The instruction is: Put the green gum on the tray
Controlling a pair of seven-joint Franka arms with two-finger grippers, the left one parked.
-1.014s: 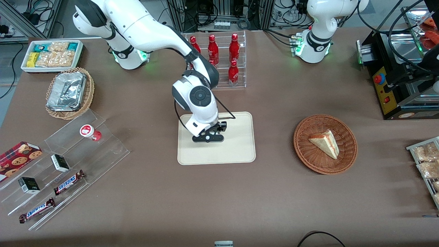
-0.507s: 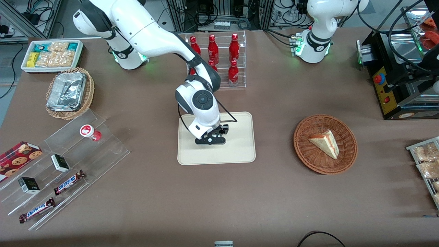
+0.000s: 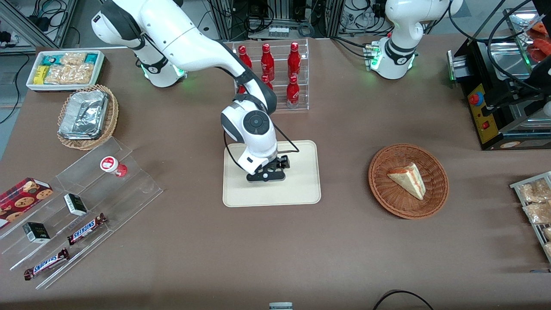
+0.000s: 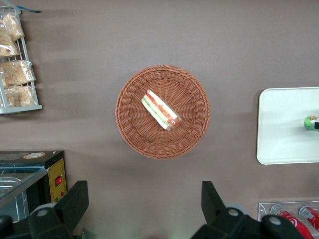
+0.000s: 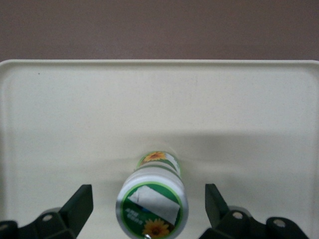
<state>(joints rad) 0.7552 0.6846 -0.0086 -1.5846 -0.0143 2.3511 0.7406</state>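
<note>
Right wrist view: green gum [image 5: 152, 202] is standing upright on the tray [image 5: 60, 124], lid facing the camera, long axis running vertical. It is sitting between the two fingers [image 5: 77, 206], which are spread wide and well clear of the canister on both sides; I am reading no contact with it. I am judging the release as done and the placing essentially complete.

Front view: the gripper [image 3: 267, 174] is hanging low over the middle of the tray [image 3: 303, 193], and the wrist is covering the canister from this camera. Left wrist view is confirming a small green-and-white object, green gum [image 4: 311, 123], resting on the tray surface.

Relation for the coming move: the canister is lying centred in the gap between the fingers, axis parallel to them. I am judging that a straight vertical lift is the safe exit; any sideways drift risks a finger clipping the lid and tipping it.

Farther out from the tray, toward the working arm's end of the table, the red-lidded canister [image 3: 112, 165] is sitting on the acrylic rack [image 3: 129, 189].
</note>
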